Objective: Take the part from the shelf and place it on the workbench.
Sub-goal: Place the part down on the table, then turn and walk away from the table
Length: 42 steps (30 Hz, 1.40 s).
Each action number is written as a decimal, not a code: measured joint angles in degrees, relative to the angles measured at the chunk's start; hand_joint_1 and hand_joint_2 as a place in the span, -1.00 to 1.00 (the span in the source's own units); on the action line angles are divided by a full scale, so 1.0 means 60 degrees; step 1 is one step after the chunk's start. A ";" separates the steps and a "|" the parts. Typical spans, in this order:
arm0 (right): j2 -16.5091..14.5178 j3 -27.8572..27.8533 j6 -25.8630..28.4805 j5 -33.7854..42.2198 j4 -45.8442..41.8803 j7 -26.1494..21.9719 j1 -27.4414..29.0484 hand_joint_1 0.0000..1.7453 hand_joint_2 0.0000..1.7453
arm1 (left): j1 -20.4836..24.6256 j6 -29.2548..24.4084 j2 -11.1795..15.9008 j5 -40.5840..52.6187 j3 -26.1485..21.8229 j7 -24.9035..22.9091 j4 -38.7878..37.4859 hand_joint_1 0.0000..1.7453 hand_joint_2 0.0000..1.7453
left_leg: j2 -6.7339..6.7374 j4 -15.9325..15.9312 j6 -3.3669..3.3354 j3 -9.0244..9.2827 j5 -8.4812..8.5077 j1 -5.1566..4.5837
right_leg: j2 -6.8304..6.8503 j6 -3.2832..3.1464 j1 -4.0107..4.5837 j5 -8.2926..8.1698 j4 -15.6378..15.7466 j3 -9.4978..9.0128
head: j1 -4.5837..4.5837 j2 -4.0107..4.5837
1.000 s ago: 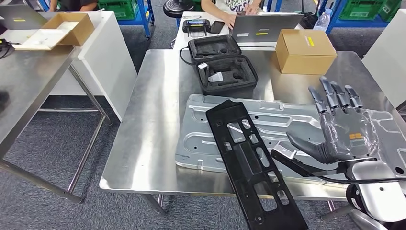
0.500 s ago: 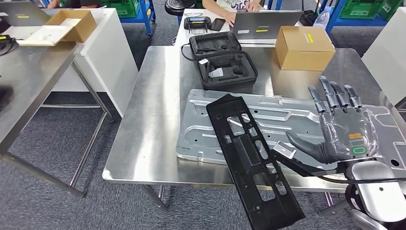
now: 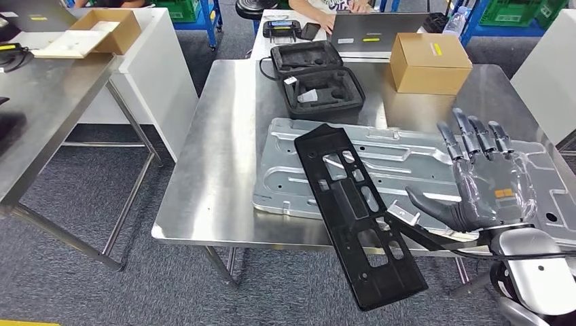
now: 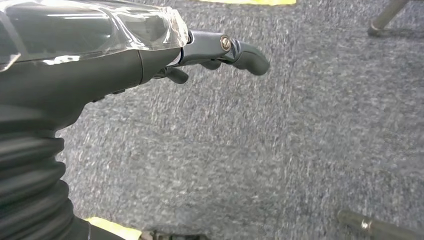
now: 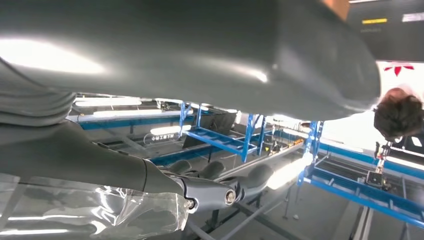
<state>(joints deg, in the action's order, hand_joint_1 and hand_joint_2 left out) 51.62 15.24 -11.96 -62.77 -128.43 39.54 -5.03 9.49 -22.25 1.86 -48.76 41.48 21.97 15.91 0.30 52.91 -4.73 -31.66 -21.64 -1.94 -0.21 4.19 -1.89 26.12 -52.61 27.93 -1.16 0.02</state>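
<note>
Head view: the long black plastic panel with rectangular cut-outs [image 3: 356,217] lies slanted across the front of the steel counter [image 3: 217,170]. Its upper end rests on the large grey stamped-metal plate [image 3: 401,163], and its lower end juts out past the counter's front edge, over the grey carpet [image 3: 102,285]. The right hand [image 3: 479,183] is over the plate just to the right of the panel, palm down, fingers spread and extended, thumb pointing toward the panel; it grips nothing. A thin black bar with a silver tip [image 3: 414,227] reaches from below the hand to the panel's right edge; whether it touches the panel cannot be told.

Farther back on the counter, an open black foam-lined case [image 3: 319,85] sits beyond the plate, and a closed brown cardboard box [image 3: 429,62] stands to its right. Behind them a person [image 3: 333,8] sits at a laptop [image 3: 370,32]. An open cardboard box [image 3: 102,30] rests on the white cabinet at upper left.

In the left wrist view, the left hand [image 4: 150,55] hangs above the carpet with its fingers extended and nothing in them.
</note>
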 joint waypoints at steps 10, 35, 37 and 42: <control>-0.0106 -0.0015 -0.0025 -0.0024 -0.0005 0.0000 0.0082 -1.00 -1.00 | -0.0075 0.0014 -0.0009 -0.0015 0.0004 -0.0005 0.0000 -1.00 1.00 | -0.0019 0.2307 0.0367 -0.0569 -0.1386 0.0234 | 0.0016 -0.0234 -0.0021 -0.0397 -0.0030 0.0498 | 0.0015 0.0000; -0.0605 -0.0884 0.0243 -0.0361 -0.0033 0.0000 0.0597 -1.00 -1.00 | -0.0108 -0.0004 -0.0049 -0.0131 0.0005 0.0014 0.0000 -1.00 1.00 | -0.0040 0.0998 0.0298 -0.0453 -0.0761 0.0106 | 0.0050 -0.0285 -0.0021 -0.0169 -0.0033 0.0180 | 0.0010 0.0000; -0.0667 -0.0966 0.0293 -0.0371 -0.0032 0.0000 0.0631 -1.00 -1.00 | -0.0108 -0.0004 -0.0051 -0.0134 0.0005 0.0014 0.0000 -1.00 1.00 | -0.0039 0.2164 0.0407 -0.0873 -0.1434 0.0172 | 0.0055 -0.0299 -0.0026 -0.0257 -0.0036 0.0306 | 0.0013 0.0000; -0.0993 -0.1199 0.0219 0.0273 -0.0029 0.0000 0.0728 -1.00 -1.00 | -0.0117 -0.0004 -0.0060 -0.0158 0.0006 0.0021 0.0000 -1.00 1.00 | -0.0044 0.1824 0.0366 -0.0209 -0.1304 0.0254 | 0.0041 -0.0231 -0.0025 -0.0508 -0.0039 0.0608 | 0.0018 0.0000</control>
<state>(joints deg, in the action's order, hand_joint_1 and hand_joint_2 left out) 45.66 8.05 -10.64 -61.14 -128.61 39.54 -0.66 8.79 -22.27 1.50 -49.71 41.52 22.10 15.91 0.03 63.86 -2.54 -32.91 -29.47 -0.41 0.04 2.80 -2.05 23.07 -52.85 31.58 -1.05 0.02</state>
